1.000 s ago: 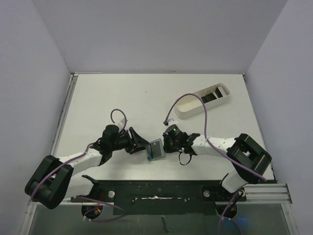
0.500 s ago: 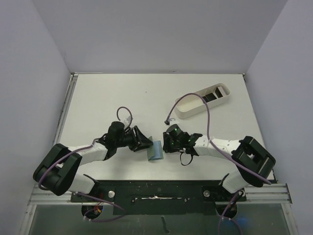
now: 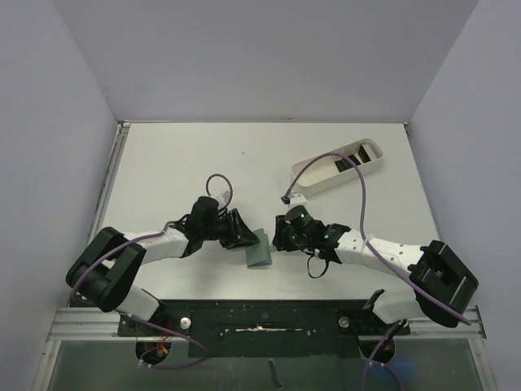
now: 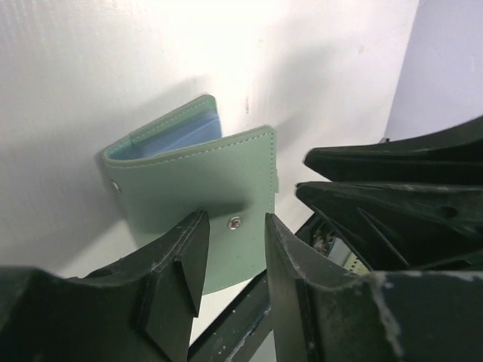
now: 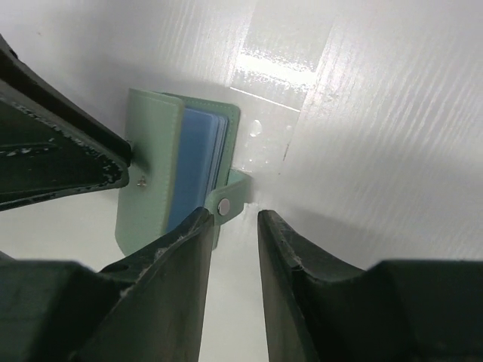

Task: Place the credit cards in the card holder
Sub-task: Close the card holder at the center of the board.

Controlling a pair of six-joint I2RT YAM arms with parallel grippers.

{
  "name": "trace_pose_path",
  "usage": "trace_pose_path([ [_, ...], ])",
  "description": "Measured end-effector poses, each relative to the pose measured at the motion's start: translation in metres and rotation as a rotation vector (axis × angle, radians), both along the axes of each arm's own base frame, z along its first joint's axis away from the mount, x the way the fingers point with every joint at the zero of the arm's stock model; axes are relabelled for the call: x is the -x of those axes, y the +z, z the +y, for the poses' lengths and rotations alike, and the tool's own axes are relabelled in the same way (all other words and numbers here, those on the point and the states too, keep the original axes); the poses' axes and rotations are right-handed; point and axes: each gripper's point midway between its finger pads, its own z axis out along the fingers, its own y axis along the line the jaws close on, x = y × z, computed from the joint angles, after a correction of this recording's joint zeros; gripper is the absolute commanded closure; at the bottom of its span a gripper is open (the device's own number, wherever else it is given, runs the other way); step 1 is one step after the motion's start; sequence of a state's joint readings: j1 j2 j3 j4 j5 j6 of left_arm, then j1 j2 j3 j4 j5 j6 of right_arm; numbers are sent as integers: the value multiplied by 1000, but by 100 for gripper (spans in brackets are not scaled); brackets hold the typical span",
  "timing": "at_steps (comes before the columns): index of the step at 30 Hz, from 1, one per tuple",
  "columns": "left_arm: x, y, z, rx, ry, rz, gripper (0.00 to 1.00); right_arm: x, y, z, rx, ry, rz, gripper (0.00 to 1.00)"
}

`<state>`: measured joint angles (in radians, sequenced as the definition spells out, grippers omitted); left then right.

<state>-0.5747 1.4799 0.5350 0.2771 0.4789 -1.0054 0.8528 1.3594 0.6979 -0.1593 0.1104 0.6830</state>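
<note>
The grey-green card holder [image 3: 260,250] lies on the table between my two grippers, partly folded, its bluish pockets [image 5: 199,154] showing. My left gripper [image 3: 242,237] sits at its left edge, open, with the cover and its snap stud [image 4: 235,222] showing in the gap between the fingers [image 4: 183,255]. My right gripper [image 3: 279,238] is at its right edge, open, with bare table between the fingers; the snap tab [image 5: 226,204] lies at the left fingertip. Black credit cards [image 3: 363,154] lie in the white tray, far from both grippers.
The long white oblong tray [image 3: 307,186] stands at the back right. Purple cables loop over both arms, the right one [image 3: 358,191] running near the tray. The black base rail [image 3: 260,314] runs along the near table edge, close below the card holder.
My left gripper has moved right, up to the card holder, with its jaws narrowing. My right gripper's jaws have parted. The card holder has turned a little and now shows its green cover.
</note>
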Motion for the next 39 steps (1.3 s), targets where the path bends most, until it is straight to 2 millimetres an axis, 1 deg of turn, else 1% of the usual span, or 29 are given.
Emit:
trace_pose_path([
  [3, 1, -12, -2, -30, -13, 16, 77, 1, 2, -4, -5, -16, -8, 68],
  [6, 6, -29, -1, -65, -22, 50, 79, 5, -2, -9, -9, -27, 1, 66],
  [12, 5, -29, -5, -103, -37, 36, 84, 12, -10, -15, -23, -52, 22, 63],
  [18, 6, -30, -4, -117, -37, 38, 89, 8, -1, -7, -91, -55, 13, 65],
  [19, 6, -30, -3, -117, -37, 38, 89, 7, 1, -5, -115, -56, 15, 64],
  [22, 6, -30, -3, -120, -36, 41, 89, 4, 2, -6, -204, -71, 34, 56],
  [25, 6, -31, -3, -119, -36, 41, 89, 1, -3, -14, -256, -104, 59, 54],
  [27, 6, -31, -3, -119, -36, 42, 89, 0, -5, -16, -250, -110, 61, 54],
  [30, 7, -31, -3, -119, -35, 43, 89, 1, -2, -9, -195, -82, 48, 54],
  [35, 7, -31, -3, -118, -31, 49, 89, -6, 16, 11, -84, -30, -41, 51],
  [37, 7, -31, -3, -117, -31, 49, 89, -6, 19, 12, -43, -18, -63, 52],
  [39, 7, -31, -3, -116, -30, 48, 89, -6, 16, 11, 14, -12, -76, 55],
])
